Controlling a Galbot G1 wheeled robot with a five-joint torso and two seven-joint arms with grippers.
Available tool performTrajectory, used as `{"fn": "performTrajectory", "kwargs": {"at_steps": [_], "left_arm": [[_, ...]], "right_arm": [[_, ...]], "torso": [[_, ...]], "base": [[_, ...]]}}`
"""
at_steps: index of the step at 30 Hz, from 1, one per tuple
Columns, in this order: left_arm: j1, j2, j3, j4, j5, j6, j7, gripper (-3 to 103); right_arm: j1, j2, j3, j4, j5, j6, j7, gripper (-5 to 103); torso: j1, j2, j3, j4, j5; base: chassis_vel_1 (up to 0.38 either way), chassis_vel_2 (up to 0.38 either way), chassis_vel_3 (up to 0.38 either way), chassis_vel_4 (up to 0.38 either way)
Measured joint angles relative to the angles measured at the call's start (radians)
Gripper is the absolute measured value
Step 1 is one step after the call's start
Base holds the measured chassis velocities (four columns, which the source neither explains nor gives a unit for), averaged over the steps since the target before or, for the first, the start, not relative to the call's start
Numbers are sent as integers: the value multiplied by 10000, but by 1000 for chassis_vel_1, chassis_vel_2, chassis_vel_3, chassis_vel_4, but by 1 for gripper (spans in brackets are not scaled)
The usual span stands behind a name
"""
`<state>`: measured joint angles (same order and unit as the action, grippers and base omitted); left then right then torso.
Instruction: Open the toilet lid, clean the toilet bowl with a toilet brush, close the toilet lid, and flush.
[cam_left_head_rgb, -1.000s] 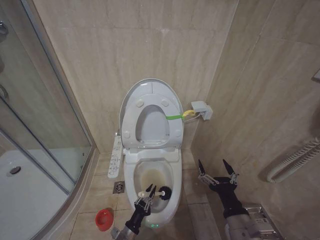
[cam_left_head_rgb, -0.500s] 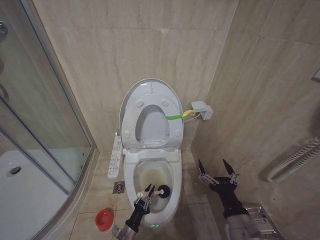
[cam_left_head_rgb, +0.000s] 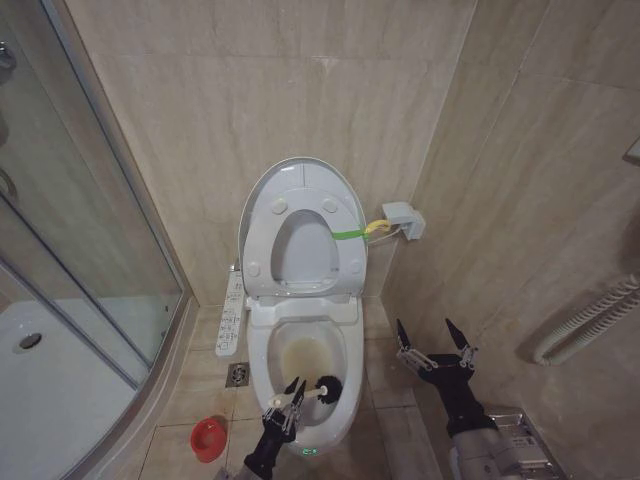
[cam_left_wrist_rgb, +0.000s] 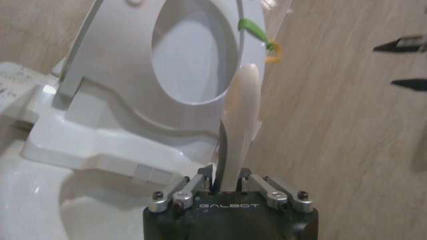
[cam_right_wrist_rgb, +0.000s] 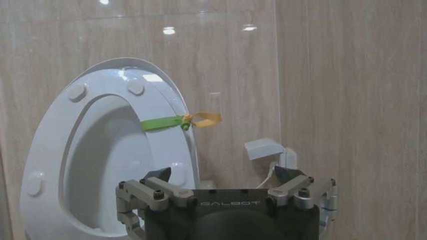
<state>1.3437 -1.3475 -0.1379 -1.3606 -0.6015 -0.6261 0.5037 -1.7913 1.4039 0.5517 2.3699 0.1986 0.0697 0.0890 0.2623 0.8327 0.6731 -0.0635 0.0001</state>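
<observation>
Currently our left pincer (cam_left_head_rgb: 284, 402) sits at the bowl's front rim, about 6 o'clock in the head view, clamped on the toilet brush (cam_left_head_rgb: 318, 386) handle. Brush long axis runs from the pincer toward 2 o'clock; the dark bristle head is inside the toilet bowl (cam_left_head_rgb: 306, 362), against the front-right wall, below the yellowish stain. In the left wrist view the white handle (cam_left_wrist_rgb: 238, 135) rises straight out from between the closed fingers.

Left arm is the nearer one and owns the scrub. Our right pincer (cam_left_head_rgb: 434, 340) hovers to the right of the toilet at roughly 3 o'clock from the bowl, fingers apart, holding nothing.

Toilet lid (cam_left_head_rgb: 300, 232) stands upright against the wall with the seat raised too. Red holder cup (cam_left_head_rgb: 208, 437) on the floor at 8 o'clock from the bowl looks empty.
</observation>
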Motion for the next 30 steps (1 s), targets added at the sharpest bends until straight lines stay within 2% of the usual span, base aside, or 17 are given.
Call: {"fn": "performTrajectory", "kwargs": {"at_steps": [5, 11, 18, 26, 30], "left_arm": [[-337, -128, 63, 441, 25, -14, -19, 20], [260, 398, -6, -569, -85, 57, -142, 20], [646, 628, -175, -975, -104, 61, -143, 20], [-53, 95, 26, 319, 83, -36, -116, 20], [-168, 200, 67, 381, 38, -41, -110, 20]], "right_arm": [[0, 0, 0, 0, 0, 0, 0, 100], [0, 0, 0, 0, 0, 0, 0, 100], [0, 0, 0, 0, 0, 0, 0, 100], [0, 0, 0, 0, 0, 0, 0, 100], [0, 0, 1, 1, 0, 0, 0, 100]], "torso": [[0, 0, 0, -2, 0], [1, 0, 0, -3, -2], [0, 0, 0, -1, -2], [0, 0, 0, 0, -1], [0, 0, 0, -1, -2]], "base": [[0, 0, 0, 0], [0, 0, 0, 0], [0, 0, 0, 0], [0, 0, 0, 0], [0, 0, 0, 0]]}}
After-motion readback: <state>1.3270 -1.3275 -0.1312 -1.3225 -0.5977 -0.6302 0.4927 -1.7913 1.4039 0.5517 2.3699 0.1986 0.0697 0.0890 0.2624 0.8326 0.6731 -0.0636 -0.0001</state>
